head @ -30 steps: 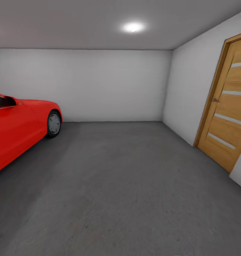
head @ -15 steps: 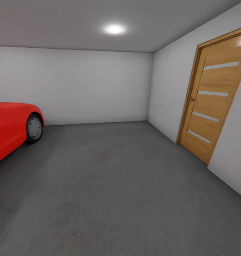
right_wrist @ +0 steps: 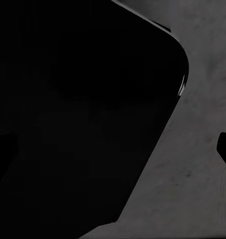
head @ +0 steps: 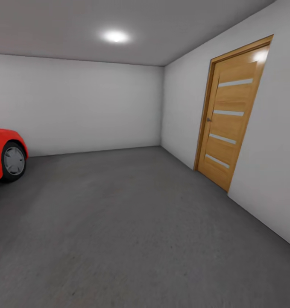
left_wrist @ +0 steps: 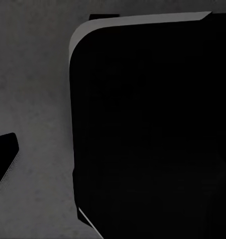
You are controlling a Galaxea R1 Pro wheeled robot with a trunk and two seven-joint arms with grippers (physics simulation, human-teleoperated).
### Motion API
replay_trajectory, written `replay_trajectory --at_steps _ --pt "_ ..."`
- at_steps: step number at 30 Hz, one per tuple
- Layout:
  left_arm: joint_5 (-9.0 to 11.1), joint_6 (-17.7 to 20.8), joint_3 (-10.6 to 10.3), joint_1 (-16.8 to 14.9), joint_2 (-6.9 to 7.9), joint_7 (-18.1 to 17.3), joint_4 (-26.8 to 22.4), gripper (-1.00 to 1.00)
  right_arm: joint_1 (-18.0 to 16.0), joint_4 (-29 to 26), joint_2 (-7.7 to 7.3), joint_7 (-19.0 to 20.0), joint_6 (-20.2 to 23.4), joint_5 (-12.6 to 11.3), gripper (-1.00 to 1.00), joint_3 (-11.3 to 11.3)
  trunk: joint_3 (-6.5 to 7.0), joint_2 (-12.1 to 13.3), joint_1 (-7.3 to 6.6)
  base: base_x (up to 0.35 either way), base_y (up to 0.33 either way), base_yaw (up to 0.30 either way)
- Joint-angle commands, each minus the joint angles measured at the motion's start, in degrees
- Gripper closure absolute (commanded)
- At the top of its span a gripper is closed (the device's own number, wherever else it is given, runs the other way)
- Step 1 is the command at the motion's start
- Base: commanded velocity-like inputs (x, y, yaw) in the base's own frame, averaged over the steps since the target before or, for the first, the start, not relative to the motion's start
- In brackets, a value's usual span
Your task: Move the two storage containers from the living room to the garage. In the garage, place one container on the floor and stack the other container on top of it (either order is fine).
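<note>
A broad, black, round-cornered part of the robot's body (left_wrist: 147,129) looms in the left wrist view; likewise in the right wrist view; tool states unreadable.

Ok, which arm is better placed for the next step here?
Neither arm stands out: each wrist view looks past a dark rounded panel at grey floor, much alike. The head view faces the wooden door and red car.

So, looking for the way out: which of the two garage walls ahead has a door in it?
The right-hand wall: it holds the wooden door. The back wall is plain white.
</note>
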Motion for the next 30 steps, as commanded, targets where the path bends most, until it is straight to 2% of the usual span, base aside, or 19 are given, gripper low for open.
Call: replay_trajectory --at_steps 1,30 --pt "0.0 -0.1 0.0 0.0 0.01 0.0 0.0 -1.00 0.0 0.0 0.00 0.1 -0.2 -0.3 -1.00 0.3 -0.01 0.0 0.00 0.000 0.000 -0.270" --pt "0.0 -0.1 0.0 0.0 0.01 0.0 0.0 -1.00 0.0 0.0 0.00 0.1 -0.2 -0.3 -1.00 0.3 1.06 0.0 0.00 0.000 0.000 -0.270"
